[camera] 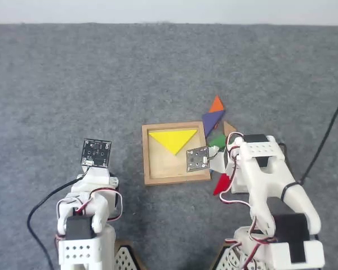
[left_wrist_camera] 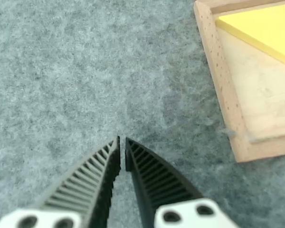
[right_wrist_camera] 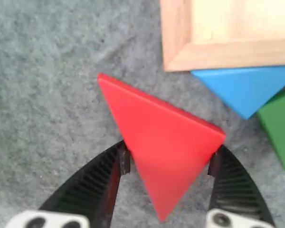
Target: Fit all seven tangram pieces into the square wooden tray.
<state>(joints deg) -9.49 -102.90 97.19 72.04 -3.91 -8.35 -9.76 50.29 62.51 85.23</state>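
Observation:
The square wooden tray [camera: 145,158] lies mid-table with a yellow triangle [camera: 173,139] in its far half. That tray's corner [left_wrist_camera: 228,99] and the yellow triangle [left_wrist_camera: 266,26] also appear in the left wrist view. My left gripper [left_wrist_camera: 122,142] is shut on nothing, low over the carpet left of the tray. My right gripper [right_wrist_camera: 168,159] is shut on the red triangle [right_wrist_camera: 161,137], one finger on each side, just off the tray's near right corner [right_wrist_camera: 180,47]. Blue [right_wrist_camera: 247,88] and green [right_wrist_camera: 280,128] pieces lie beside it.
Right of the tray lie an orange triangle [camera: 216,104], a purple piece [camera: 212,120], a green piece [camera: 216,140] and a tan piece [camera: 229,128]. The red triangle [camera: 221,183] pokes out under the right arm. Grey carpet spreads on all sides.

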